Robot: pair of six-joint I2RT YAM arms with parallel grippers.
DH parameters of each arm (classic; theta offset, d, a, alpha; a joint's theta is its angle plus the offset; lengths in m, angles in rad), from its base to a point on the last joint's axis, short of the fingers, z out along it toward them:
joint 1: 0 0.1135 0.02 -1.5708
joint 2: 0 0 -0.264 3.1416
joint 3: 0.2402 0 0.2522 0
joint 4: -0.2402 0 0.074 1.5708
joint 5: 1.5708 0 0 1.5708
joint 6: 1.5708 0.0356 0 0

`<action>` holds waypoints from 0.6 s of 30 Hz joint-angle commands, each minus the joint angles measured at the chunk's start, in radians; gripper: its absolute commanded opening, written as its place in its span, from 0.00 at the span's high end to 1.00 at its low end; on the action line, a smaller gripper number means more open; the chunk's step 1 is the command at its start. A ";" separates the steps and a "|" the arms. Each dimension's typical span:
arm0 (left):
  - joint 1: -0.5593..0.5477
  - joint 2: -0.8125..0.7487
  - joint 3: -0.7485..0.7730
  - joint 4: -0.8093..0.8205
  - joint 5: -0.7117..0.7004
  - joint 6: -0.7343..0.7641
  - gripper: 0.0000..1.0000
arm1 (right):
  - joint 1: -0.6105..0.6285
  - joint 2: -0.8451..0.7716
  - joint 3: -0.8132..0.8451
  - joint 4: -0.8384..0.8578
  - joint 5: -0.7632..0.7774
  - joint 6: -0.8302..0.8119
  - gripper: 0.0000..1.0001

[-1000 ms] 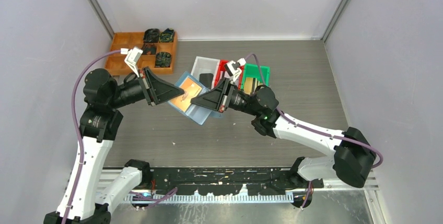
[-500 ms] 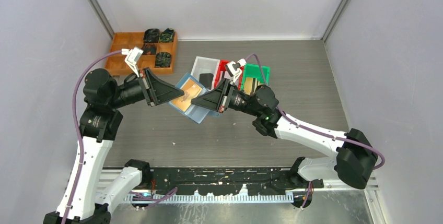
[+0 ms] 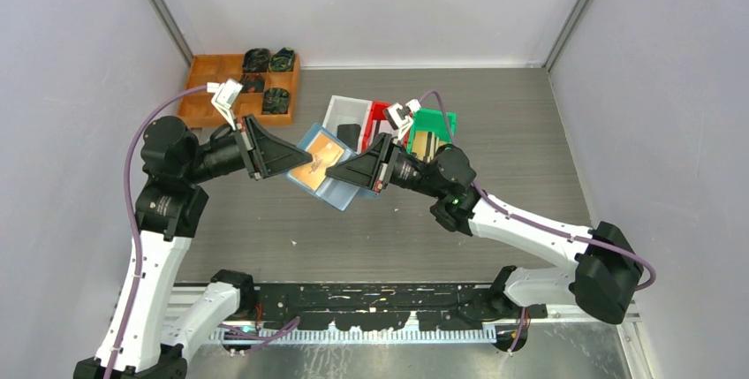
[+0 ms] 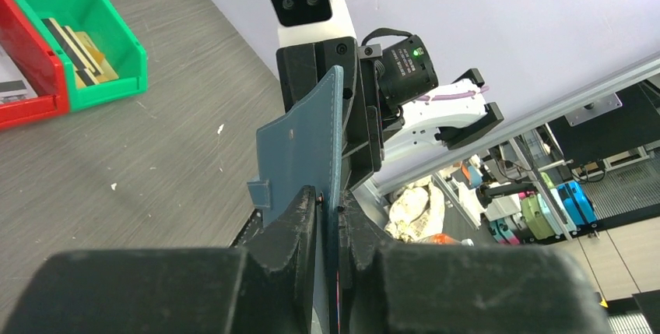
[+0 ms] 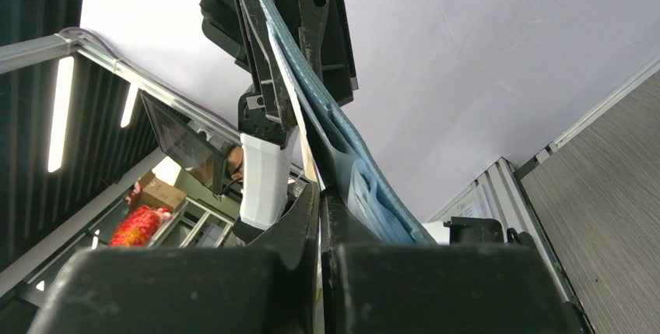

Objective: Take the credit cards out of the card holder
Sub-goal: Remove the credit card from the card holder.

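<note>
Noted card holder (image 3: 341, 193) pinched in left end effector (image 4: 331, 198), aloft over desk (image 3: 517, 118); right end effector (image 5: 320, 191) clamped shut, apparently on credit card (image 3: 312, 171) edge.

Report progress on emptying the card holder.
Done: some cards lie in the green bin. In hand: left gripper clamps the raised card holder; right gripper looks pinched on an orange card still inside. Left: pull that card out and bin it.

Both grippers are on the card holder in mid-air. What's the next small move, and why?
Probably ease the left gripper and right gripper slightly apart, slowly. Both are shut on the raised card holder from opposite sides, with the orange credit card lying in it; which one pinches the card itself is unclear.
</note>
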 commanded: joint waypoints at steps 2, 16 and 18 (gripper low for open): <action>-0.009 -0.016 0.032 0.081 0.072 -0.039 0.91 | -0.010 -0.024 -0.027 -0.005 0.055 -0.020 0.99; -0.010 -0.021 0.037 0.087 0.069 -0.055 0.91 | -0.010 -0.037 -0.044 -0.034 0.056 -0.033 0.99; -0.009 -0.023 0.034 0.093 0.068 -0.054 0.93 | -0.009 -0.036 -0.040 -0.035 0.057 -0.032 0.99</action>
